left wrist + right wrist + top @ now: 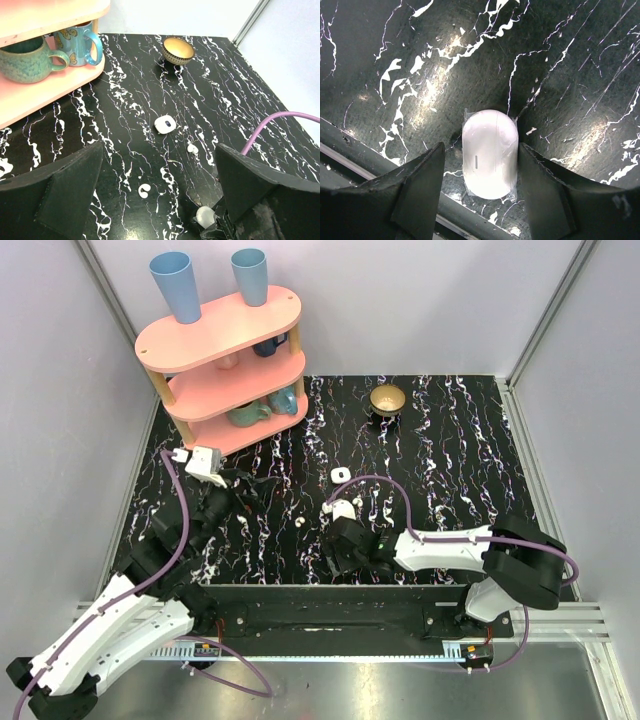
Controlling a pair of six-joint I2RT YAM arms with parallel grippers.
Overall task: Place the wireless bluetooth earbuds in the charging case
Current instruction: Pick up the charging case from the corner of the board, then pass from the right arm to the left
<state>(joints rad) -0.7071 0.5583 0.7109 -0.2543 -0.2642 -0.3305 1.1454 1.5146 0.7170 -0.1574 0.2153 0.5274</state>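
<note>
The charging case (489, 152) is a glossy white pill shape, closed, lying flat on the black marbled table near its front rail. My right gripper (481, 150) is open and straddles the case; the right finger sits at its side and the left finger stands a little off it. From the left wrist, the case (205, 216) shows in front of the right gripper (216, 229). In the top view the right gripper (338, 560) hides it. Two white earbuds lie loose on the table, one (145, 190) nearer and one (192, 148) farther. My left gripper (159, 150) is wide open and holds nothing; the top view shows the left gripper (250, 485) near the shelf.
A pink three-tier shelf (225, 360) with mugs and blue cups stands at the back left. A gold bowl (178, 50) sits at the back middle. A small white rounded object with a dark patch (165, 124) lies mid-table. The right arm's purple cable (385, 485) arcs over the table.
</note>
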